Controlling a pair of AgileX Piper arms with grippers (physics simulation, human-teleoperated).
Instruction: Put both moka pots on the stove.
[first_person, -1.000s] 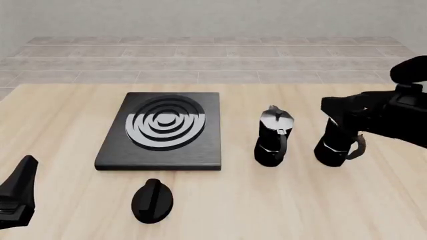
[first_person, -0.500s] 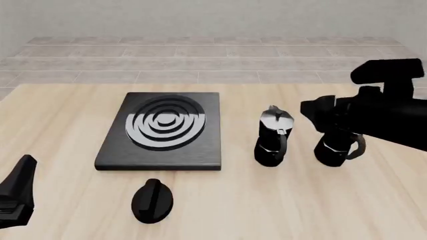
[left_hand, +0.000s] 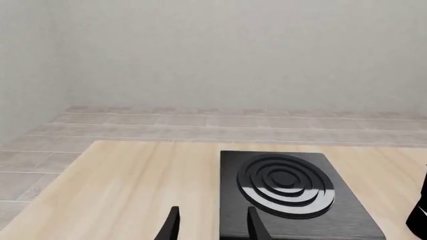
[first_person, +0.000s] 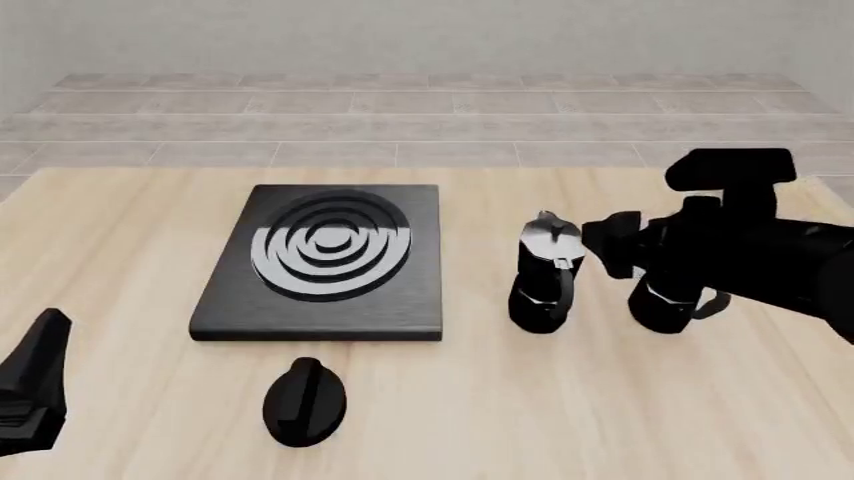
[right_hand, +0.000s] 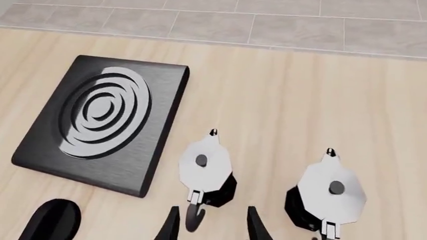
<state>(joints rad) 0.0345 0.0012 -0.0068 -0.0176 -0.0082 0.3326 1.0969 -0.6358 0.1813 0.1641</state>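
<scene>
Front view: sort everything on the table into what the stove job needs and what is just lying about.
Needed: stove; left pot; right pot, partly hidden by the right arm.

Lying about: black knob on the table in front of the stove.

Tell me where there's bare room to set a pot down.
The flat black stove slab is bare, rings included. Open wood lies left of it. Crowded: the two faceted black moka pots sit close, right end effector above.
</scene>
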